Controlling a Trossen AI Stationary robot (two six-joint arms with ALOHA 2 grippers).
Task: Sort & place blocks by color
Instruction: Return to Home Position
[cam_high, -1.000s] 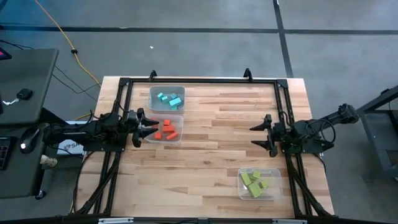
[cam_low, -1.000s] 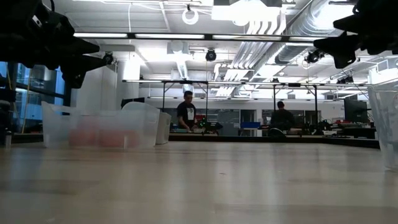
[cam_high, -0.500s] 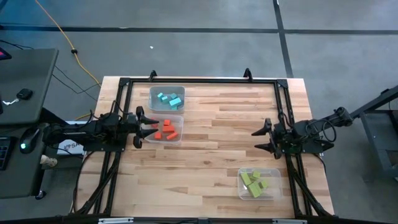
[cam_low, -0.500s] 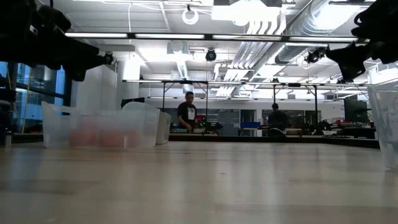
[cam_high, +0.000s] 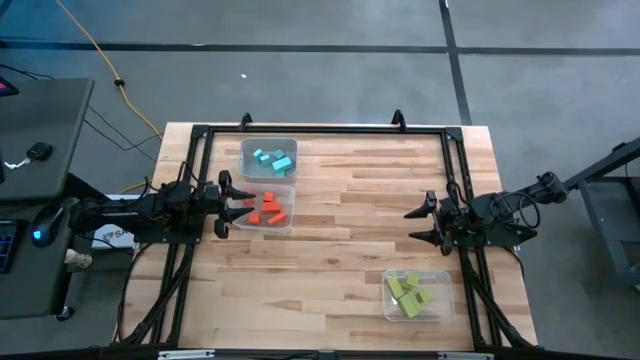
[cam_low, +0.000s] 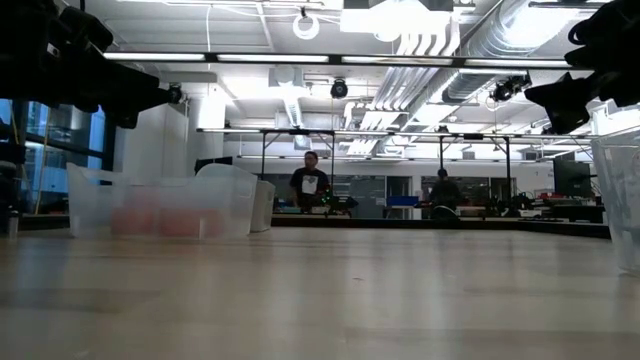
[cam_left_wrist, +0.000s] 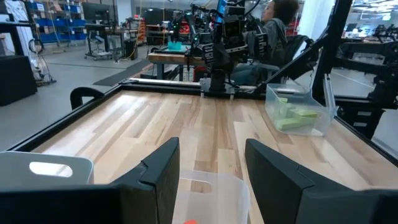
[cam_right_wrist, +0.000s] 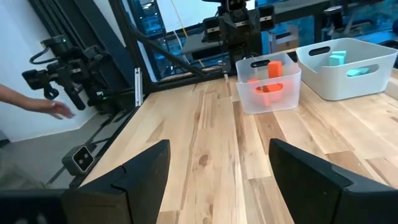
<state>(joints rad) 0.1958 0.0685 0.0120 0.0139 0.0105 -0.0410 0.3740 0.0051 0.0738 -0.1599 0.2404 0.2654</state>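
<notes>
On the worktop (cam_high: 350, 200) every block sits binned: cyan blocks (cam_high: 273, 157), orange blocks (cam_high: 268, 209), green blocks (cam_high: 408, 293). Both grippers' fingers are spread open, empty. The left gripper (cam_high: 228, 204) hangs well above the orange bin (cam_high: 270, 188) rim, so a level pull-back would clear it. The right gripper (cam_high: 418, 225) waits well apart.

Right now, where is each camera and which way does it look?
High view: above the table, looking straight down on both arms, left gripper and right gripper.
Low view: at table-top height, looking level into the room; grippers in top corners.
Left wrist view: on the left arm, past its open fingers toward the green-block bin and right arm.
Right wrist view: on the right arm, past its open fingers toward the orange-block bin and left arm.
Shared: wrist views face each other; high view shows both bins.
</notes>
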